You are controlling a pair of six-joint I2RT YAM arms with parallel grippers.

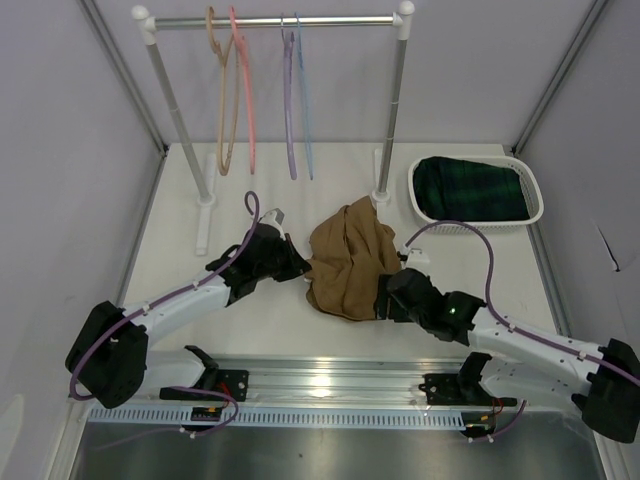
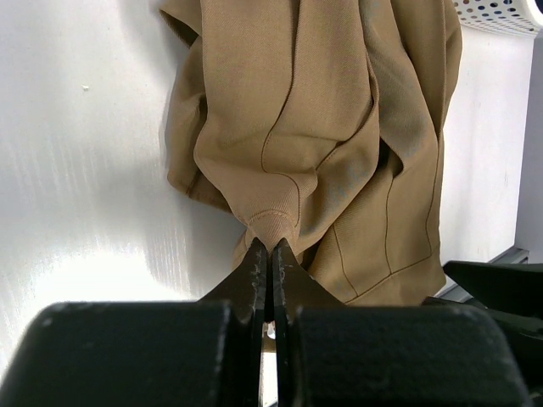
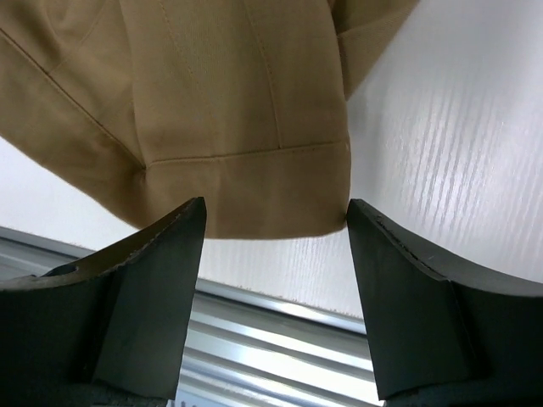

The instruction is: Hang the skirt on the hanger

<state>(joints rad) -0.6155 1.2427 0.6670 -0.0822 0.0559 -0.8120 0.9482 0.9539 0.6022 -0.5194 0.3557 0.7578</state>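
Note:
The tan-brown skirt (image 1: 345,258) lies crumpled on the white table, between the two arms. My left gripper (image 1: 300,266) is at its left edge. In the left wrist view that gripper (image 2: 270,246) is shut on a pinched fold of the skirt (image 2: 322,110). My right gripper (image 1: 384,297) is at the skirt's near right corner. Seen from the right wrist, it (image 3: 276,212) stands open, with the hem of the skirt (image 3: 237,110) just beyond its fingertips and nothing held. The thin pale blue hanger (image 1: 304,110) hangs on the rack at the back.
The rack (image 1: 275,20) also carries a tan hanger (image 1: 226,100), a pink hanger (image 1: 246,95) and a lavender hanger (image 1: 289,110). A white basket (image 1: 530,205) at the back right holds dark green plaid cloth (image 1: 470,188). A metal rail (image 1: 330,380) runs along the near edge.

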